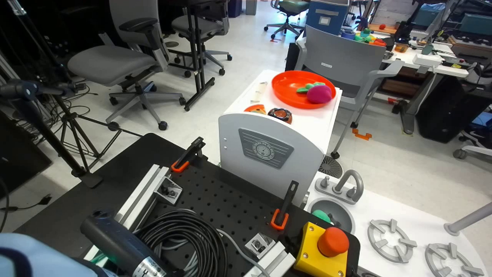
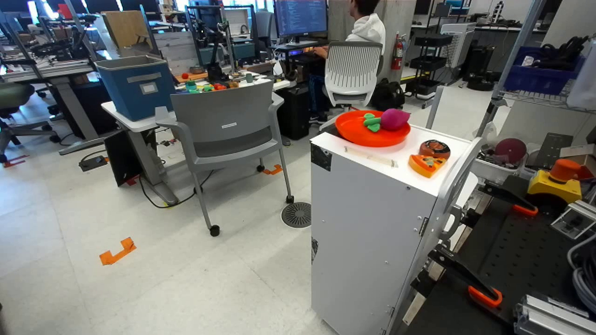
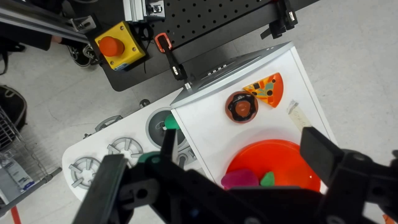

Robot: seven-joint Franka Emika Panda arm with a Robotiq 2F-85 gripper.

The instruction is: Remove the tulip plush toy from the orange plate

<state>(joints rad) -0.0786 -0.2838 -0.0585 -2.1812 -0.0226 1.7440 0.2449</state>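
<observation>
The tulip plush toy lies on its side in the orange plate, its magenta head near the rim and its green leaves toward the middle. The plush (image 1: 319, 94) (image 2: 395, 119) and the plate (image 1: 286, 82) (image 2: 358, 136) show in both exterior views, on a white cabinet top. In the wrist view the plush (image 3: 239, 178) and the plate (image 3: 273, 152) lie below the gripper, partly hidden by its dark body. My gripper (image 3: 241, 137) is wide open and empty, above the cabinet and apart from the plush. It is out of view in both exterior views.
A brown donut toy (image 3: 241, 106) and a pizza slice toy (image 3: 267, 90) lie beside the plate. A raised grey panel (image 1: 269, 152) edges the cabinet toward the black perforated table (image 1: 215, 196). A toy sink (image 1: 331, 215) adjoins it. A grey chair (image 2: 228, 125) stands close by.
</observation>
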